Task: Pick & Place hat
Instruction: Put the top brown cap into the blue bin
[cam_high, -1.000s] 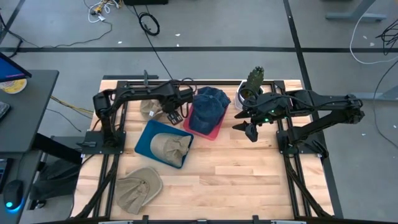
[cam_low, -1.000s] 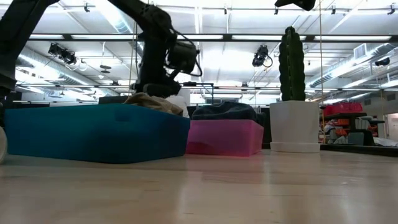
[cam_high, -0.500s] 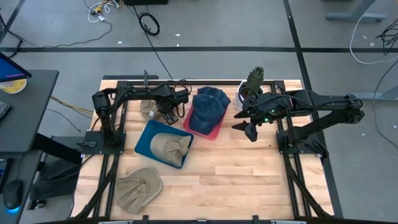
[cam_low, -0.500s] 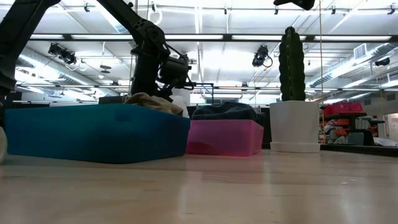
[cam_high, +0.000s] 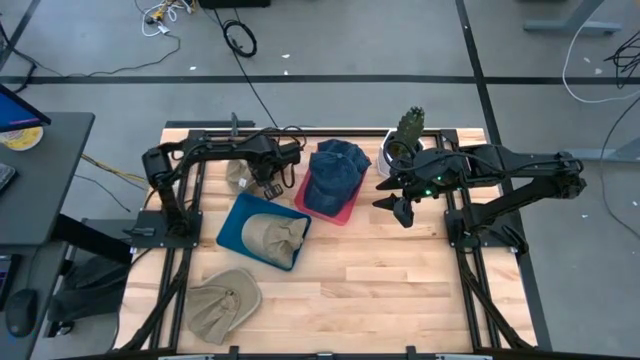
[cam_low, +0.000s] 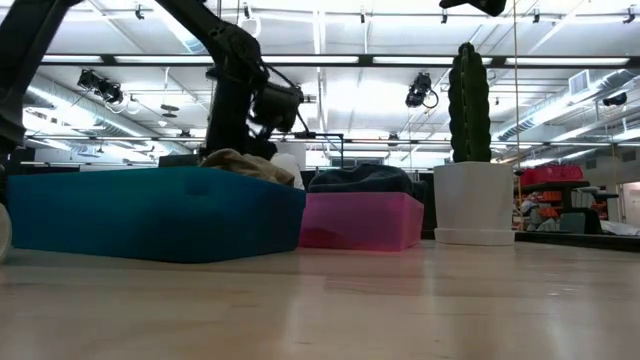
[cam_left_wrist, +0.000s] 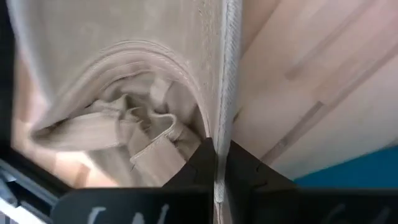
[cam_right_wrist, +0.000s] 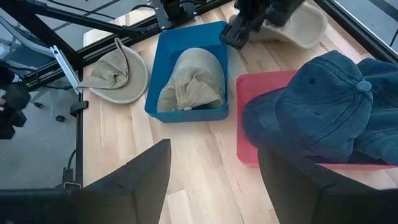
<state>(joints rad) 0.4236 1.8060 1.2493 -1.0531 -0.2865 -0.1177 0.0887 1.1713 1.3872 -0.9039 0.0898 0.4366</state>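
A tan hat (cam_high: 238, 172) lies at the far left of the table, and its inside shows in the left wrist view (cam_left_wrist: 124, 93). My left gripper (cam_high: 265, 182) is at its right side, shut on its brim. A second tan hat (cam_high: 272, 235) sits in the blue bin (cam_high: 232, 228). A third tan hat (cam_high: 222, 300) lies on the table near the front left. Dark blue denim hats (cam_high: 335, 172) fill the pink bin (cam_high: 340, 214). My right gripper (cam_high: 400, 208) hangs open right of the pink bin, with nothing between its fingers (cam_right_wrist: 214, 155). My left gripper pinches the tan hat's brim edge (cam_left_wrist: 224, 112) between its two fingers (cam_left_wrist: 193, 169). It comes at the brim from the table's right side. The stitched edge runs straight out between the fingertips. I cannot tell whether the hat is lifted off the table.
A cactus in a white pot (cam_high: 403, 143) stands at the back, just behind my right arm. The black frame rails (cam_high: 200, 135) run along the table's far and side edges, close to the held hat. Bare wood (cam_high: 380, 290) lies at the front right.
My left gripper has moved a little toward the table's left edge, onto the tan hat, and has shut on its brim. My right arm has kept still.
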